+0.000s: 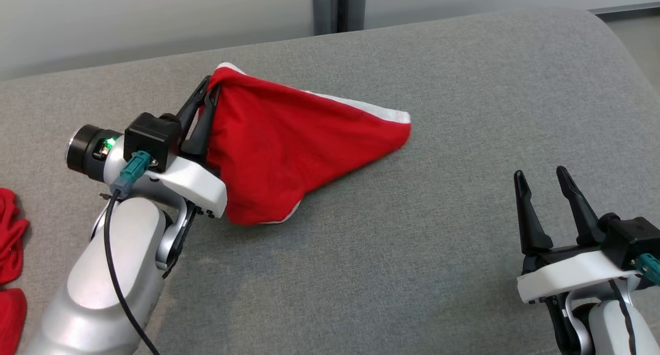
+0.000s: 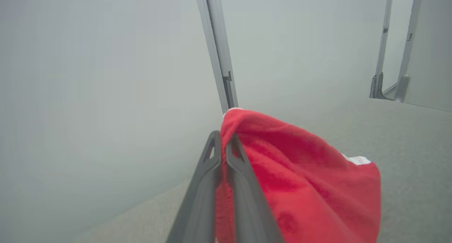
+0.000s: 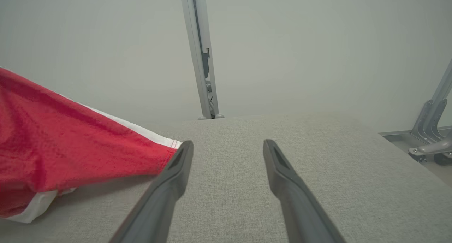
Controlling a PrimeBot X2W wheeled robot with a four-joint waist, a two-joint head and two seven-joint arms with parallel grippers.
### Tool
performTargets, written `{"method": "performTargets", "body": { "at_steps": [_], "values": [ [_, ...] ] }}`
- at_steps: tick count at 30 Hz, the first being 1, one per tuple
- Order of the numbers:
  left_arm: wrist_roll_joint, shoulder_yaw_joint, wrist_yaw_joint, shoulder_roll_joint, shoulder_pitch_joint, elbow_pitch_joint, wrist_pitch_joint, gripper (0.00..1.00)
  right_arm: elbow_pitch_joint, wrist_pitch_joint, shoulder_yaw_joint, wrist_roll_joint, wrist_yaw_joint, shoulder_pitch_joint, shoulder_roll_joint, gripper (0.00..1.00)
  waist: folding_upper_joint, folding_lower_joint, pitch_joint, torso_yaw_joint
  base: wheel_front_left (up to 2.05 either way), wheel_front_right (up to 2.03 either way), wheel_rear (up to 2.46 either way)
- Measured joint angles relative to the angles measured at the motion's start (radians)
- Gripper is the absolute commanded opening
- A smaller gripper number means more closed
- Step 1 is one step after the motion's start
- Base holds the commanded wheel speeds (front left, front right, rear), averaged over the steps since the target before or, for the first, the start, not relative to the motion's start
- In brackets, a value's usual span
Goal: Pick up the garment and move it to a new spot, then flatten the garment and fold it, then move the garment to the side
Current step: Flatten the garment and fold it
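— What is the right hand (image 3: pixel 227 144) doing?
— Its two dark fingers (image 3: pixel 169 186) stand wide apart, with bare grey surface (image 3: pixel 335 172) between them.
— And the garment (image 3: pixel 70 154)?
— Red with a white trim, it takes up the left side. It rises toward the left edge and narrows to a point just beside the finger on that side. They do not touch.
— What is behind?
— A pale post (image 3: pixel 199 59) stands at the surface's far edge against a plain wall (image 3: pixel 317 41). A metal bracket (image 3: pixel 430 130) sits beyond the far right corner.

Grey padded surface (image 1: pixel 412 272), red garment (image 1: pixel 289 148) partly resting
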Motion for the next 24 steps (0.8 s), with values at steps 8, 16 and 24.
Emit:
{"method": "performTargets", "body": {
  "at_steps": [8, 16, 24],
  "values": [
    [0.115, -0.034, 0.105, 0.052, 0.144, -0.129, -0.079, 0.00, 0.000, -0.012, -0.015, 0.009, 0.000, 0.000, 0.000, 1.00, 0.0000, 0.0000, 0.001, 0.020, 0.00, 0.00, 0.00],
    [0.163, -0.148, 0.112, 0.012, 0.351, -0.088, -0.088, 0.00, 0.009, -0.012, -0.009, 0.017, 0.000, 0.006, 0.000, 1.00, 0.0000, 0.0000, 0.013, 0.057, 0.00, 0.00, 0.00],
    [0.121, -0.102, 0.105, -0.037, 0.414, -0.106, -0.091, 1.00, 0.009, -0.008, -0.023, 0.016, 0.000, 0.003, 0.001, 1.00, 0.0000, 0.0000, 0.003, 0.094, 0.00, 0.00, 0.00]
  ]
}}
